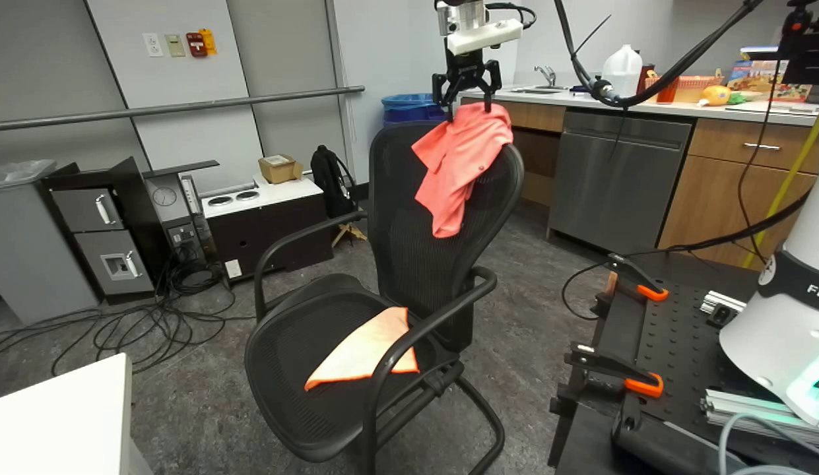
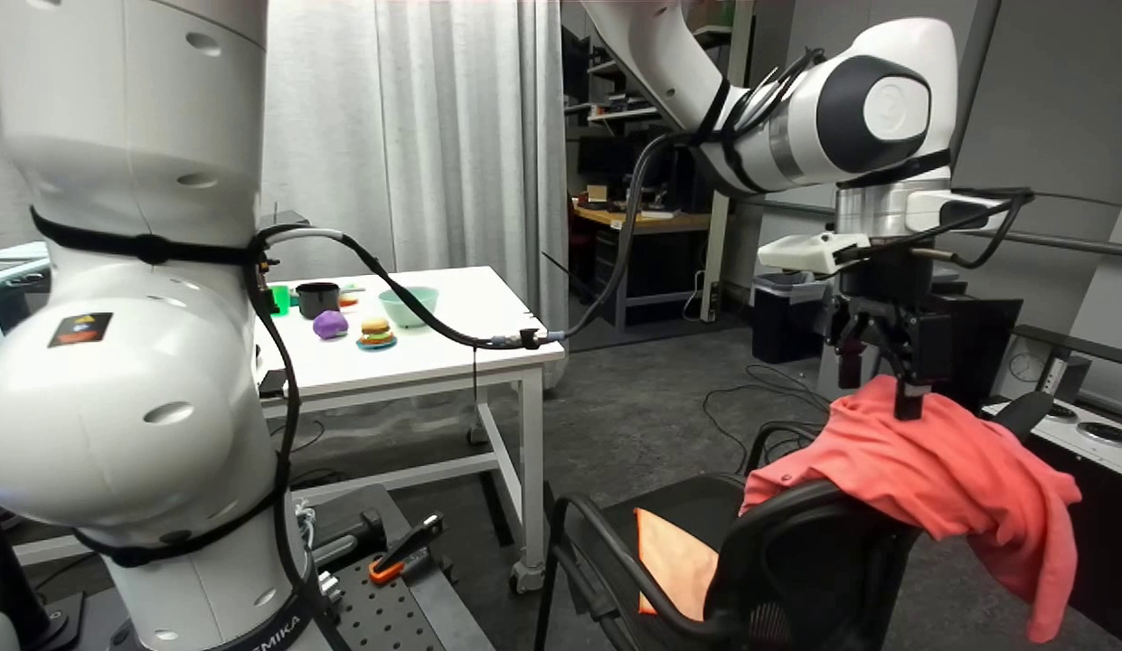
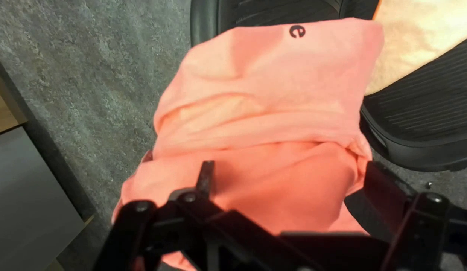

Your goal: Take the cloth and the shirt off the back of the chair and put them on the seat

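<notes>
Points the gripper (image 1: 469, 111) down with its fingers (image 3: 387, 195) spread well apart and nothing pinched between, presumably to take in a generous fold on closing. Has the pink shirt (image 3: 278, 75) directly beneath, rumpled over the top edge of the chair back (image 1: 409, 231) and hanging partly down its front, likely held there by nothing but weight and friction. Hard to tell from these angles whether touching that bunched top or hovering just above. Calls next, by all appearances, for closing on the bunch and lifting clear of the edge before swinging forward, so as not to drag or snag. Lower down, on the seat (image 1: 303, 343), to be seen lying fairly flat: the pale orange cloth (image 1: 363, 346), well apart from the gripper and so most likely done, with room beside it to take the shirt. Farther off, on the white table (image 2: 470, 298) in an exterior view, a green bowl (image 2: 423, 298) near a toy burger (image 2: 376, 333); along the counter (image 1: 581, 102), a plastic jug (image 1: 622, 69). Probably just stored out of the way, with no part in this job.
</notes>
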### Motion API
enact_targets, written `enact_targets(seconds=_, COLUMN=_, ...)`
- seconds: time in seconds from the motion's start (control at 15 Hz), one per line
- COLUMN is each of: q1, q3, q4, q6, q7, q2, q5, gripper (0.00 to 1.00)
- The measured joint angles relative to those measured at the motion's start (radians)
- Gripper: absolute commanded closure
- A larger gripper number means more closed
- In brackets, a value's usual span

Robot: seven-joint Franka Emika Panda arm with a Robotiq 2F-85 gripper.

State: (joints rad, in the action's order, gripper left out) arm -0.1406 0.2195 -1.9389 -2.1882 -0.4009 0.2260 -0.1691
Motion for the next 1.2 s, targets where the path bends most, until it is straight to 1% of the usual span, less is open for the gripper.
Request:
enact_targets(seconds=0.2, q1=0.000, q3=0.001, q4=0.010, q6=-0.023, q7=0.000, q2=0.022, q5=0.000, gripper=0.51)
enact_targets(seconds=0.33, q1=0.000, q3=0.001, q4=0.016, q6=-0.031, q7=0.000, q2=0.029, q5=0.000, gripper=0.65)
enact_targets(seconds=0.53, q1=0.002, q3=0.001, q4=0.028, q6=-0.034, q7=-0.004, q2=0.031, q5=0.000, gripper=0.89)
enact_targets(seconds=0.6, q1=0.003, q3=0.001, q4=0.033, q6=-0.037, q7=-0.008, q2=0.031, q5=0.000, gripper=0.95)
enact_targets(seconds=0.67, q1=0.005, q3=0.001, q4=0.036, q6=-0.045, q7=-0.013, q2=0.031, q5=0.000, gripper=1.00)
enact_targets(seconds=1.0, q1=0.021, q3=0.000, q4=0.052, q6=-0.111, q7=-0.049, q2=0.030, q5=0.000, gripper=0.99)
enact_targets(seconds=1.2, q1=0.046, q3=-0.002, q4=0.059, q6=-0.170, q7=-0.073, q2=0.023, q5=-0.018, gripper=0.99)
